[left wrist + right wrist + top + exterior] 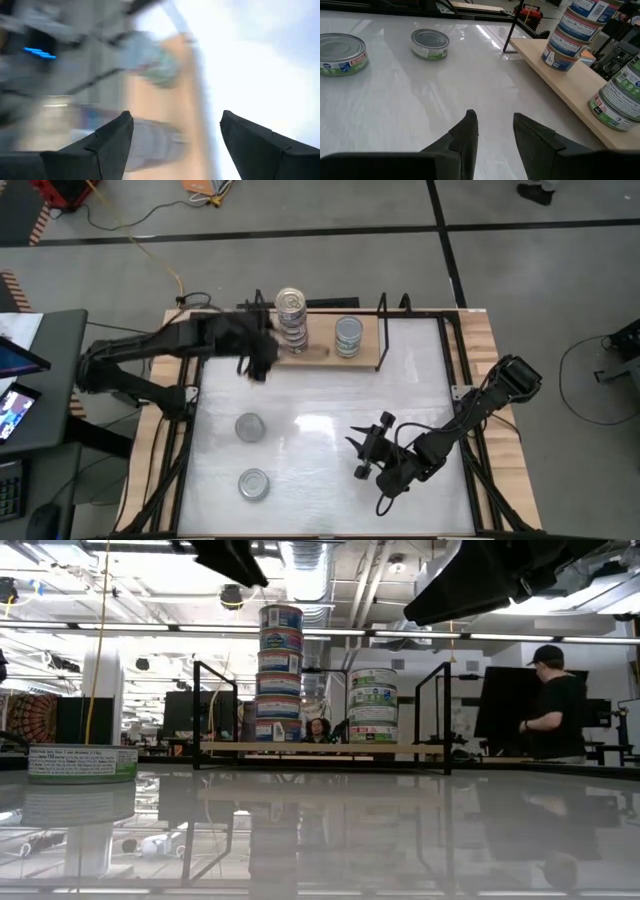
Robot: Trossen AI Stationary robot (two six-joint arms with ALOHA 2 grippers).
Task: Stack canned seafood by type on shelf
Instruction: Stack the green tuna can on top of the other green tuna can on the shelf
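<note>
The shelf (320, 361) is a light-wood board with black wire ends at the table's far side. It carries a tall stack of tins (291, 318) and, to its right, a shorter stack (348, 337). Two loose silver-topped tins (249, 426) (254, 483) lie flat on the white tabletop at the near left. My left gripper (258, 362) hovers open just left of the tall stack, with nothing between its fingers (175, 117). My right gripper (363, 450) stands open and empty over the table's near right (492, 117).
The shelf's upright black wire frames (215, 715) (432, 715) flank both stacks. A bare stretch of board (570, 75) lies between and beside the stacks. The white tabletop (320, 430) lies bare between the loose tins and my right gripper. A person (555, 705) stands beyond the table.
</note>
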